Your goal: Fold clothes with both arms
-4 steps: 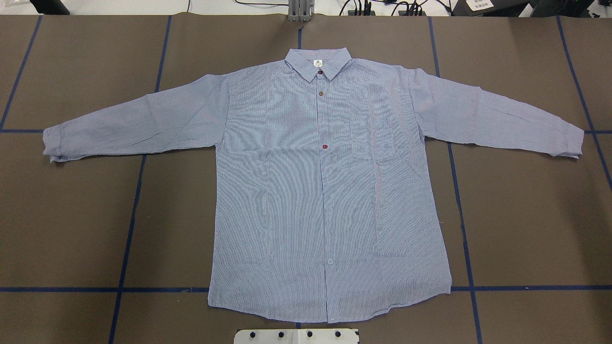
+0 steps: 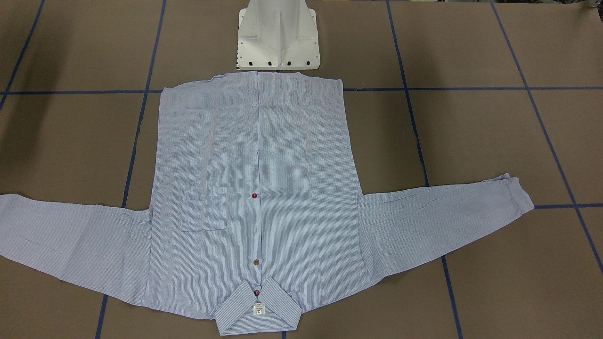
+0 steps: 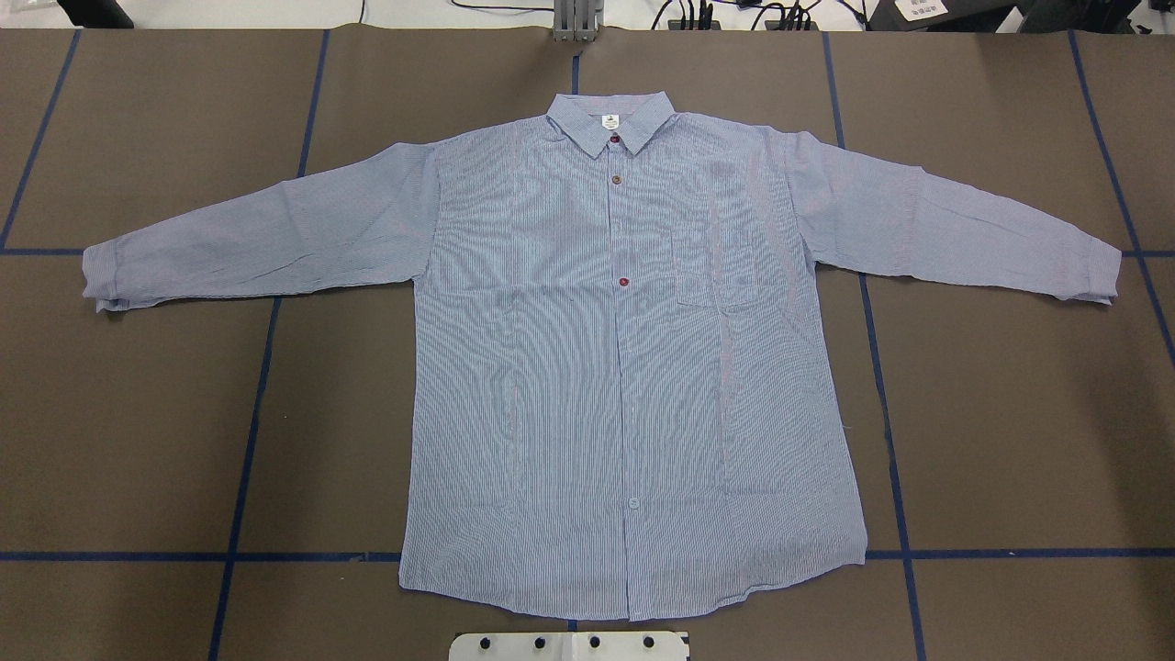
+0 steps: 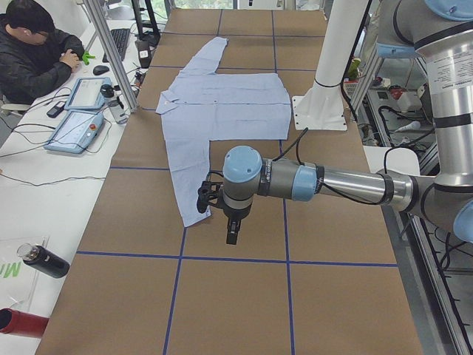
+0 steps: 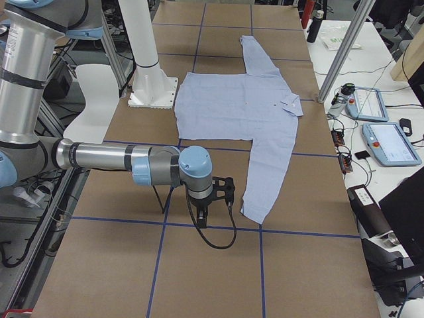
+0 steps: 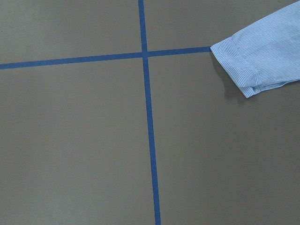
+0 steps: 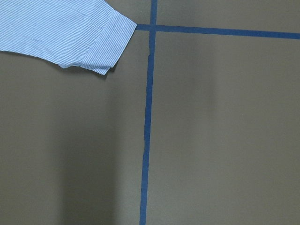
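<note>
The light blue striped shirt [image 3: 624, 367] lies flat and front up on the brown table, collar away from the robot and both sleeves spread out; it also shows in the front-facing view [image 2: 256, 188]. My left gripper [image 4: 230, 231] hangs above the table just beyond the left sleeve's cuff [image 6: 248, 61]. My right gripper [image 5: 201, 216] hangs just beyond the right sleeve's cuff [image 7: 101, 44]. Both grippers are apart from the cloth. They show only in the side views, so I cannot tell if they are open or shut.
The white pedestal base [image 2: 278, 37] stands at the shirt's hem. Blue tape lines [image 3: 248, 459] cross the table. An operator [image 4: 33, 44] sits at a side desk with teach pendants [image 4: 77, 111] and a bottle [image 4: 43, 260].
</note>
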Motion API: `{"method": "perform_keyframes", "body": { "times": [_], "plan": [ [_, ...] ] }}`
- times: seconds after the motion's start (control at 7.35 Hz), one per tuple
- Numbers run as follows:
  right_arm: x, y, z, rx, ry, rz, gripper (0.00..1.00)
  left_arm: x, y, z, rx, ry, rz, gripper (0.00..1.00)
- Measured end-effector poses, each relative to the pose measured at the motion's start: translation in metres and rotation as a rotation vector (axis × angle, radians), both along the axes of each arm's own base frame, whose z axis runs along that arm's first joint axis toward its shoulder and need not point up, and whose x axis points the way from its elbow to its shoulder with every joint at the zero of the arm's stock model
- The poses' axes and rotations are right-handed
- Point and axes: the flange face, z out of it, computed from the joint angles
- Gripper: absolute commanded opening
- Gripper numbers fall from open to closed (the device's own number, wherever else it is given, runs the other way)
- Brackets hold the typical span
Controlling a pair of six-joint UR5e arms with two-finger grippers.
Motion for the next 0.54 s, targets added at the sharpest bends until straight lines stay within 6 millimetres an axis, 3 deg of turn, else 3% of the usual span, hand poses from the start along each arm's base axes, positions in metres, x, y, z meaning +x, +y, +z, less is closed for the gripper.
{"method": "perform_keyframes", "body": {
  "times": [0.54],
  "plan": [
    [-0.002, -0.028, -0.032, 0.031, -0.013, 0.042, 1.00, 0.003, -0.010, -0.010, 0.036, 0.064, 0.013, 1.00]
  ]
}}
